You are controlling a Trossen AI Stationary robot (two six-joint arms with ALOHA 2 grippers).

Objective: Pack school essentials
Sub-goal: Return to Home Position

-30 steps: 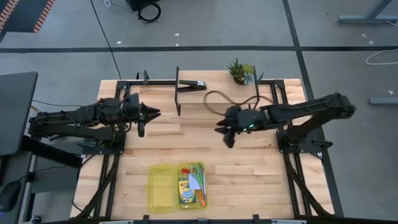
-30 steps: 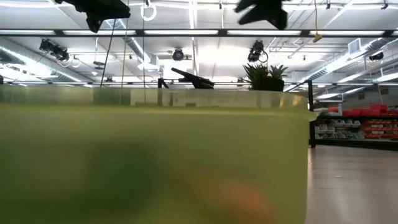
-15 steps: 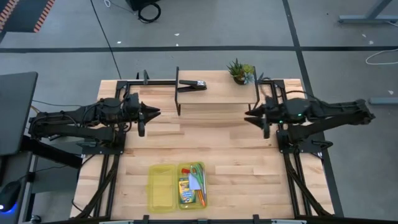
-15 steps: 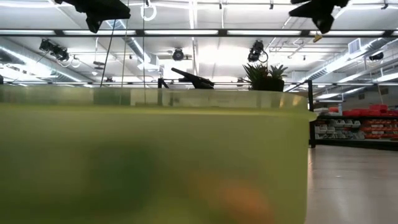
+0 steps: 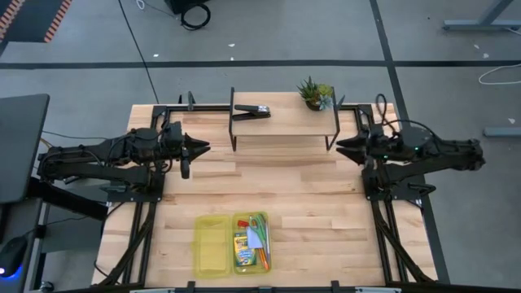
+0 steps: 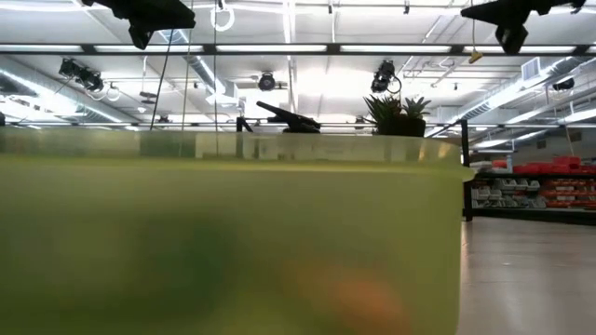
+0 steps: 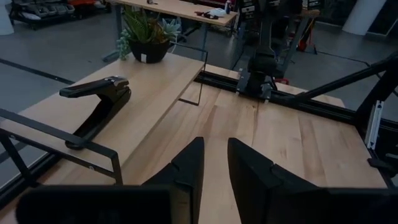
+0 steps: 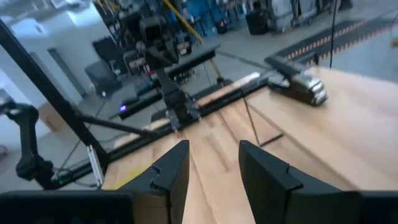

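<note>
A yellow-green open case [image 5: 210,247] lies near the table's front edge. Its right half holds a crayon box [image 5: 242,247], coloured pencils [image 5: 264,251] and a pale block [image 5: 255,238]; its wall [image 6: 233,242] fills the low view. My left gripper [image 5: 205,147] hangs above the table's left side, pointing toward the middle, its fingers [image 7: 186,171] a narrow gap apart with nothing between. My right gripper [image 5: 339,147] hangs drawn back over the right side, open and empty [image 8: 214,155]. Both are far from the case.
A low wooden shelf on black wire legs [image 5: 285,124] stands at the table's far side, with a black clip-like tool [image 5: 254,111] and a small potted plant [image 5: 314,92] on it. Bare wood lies between the shelf and the case.
My right gripper has pulled back from over the table's middle toward the right edge, tipping from a downward slant to nearly level. Its fingers stay apart and empty. The case and its contents have not moved.
</note>
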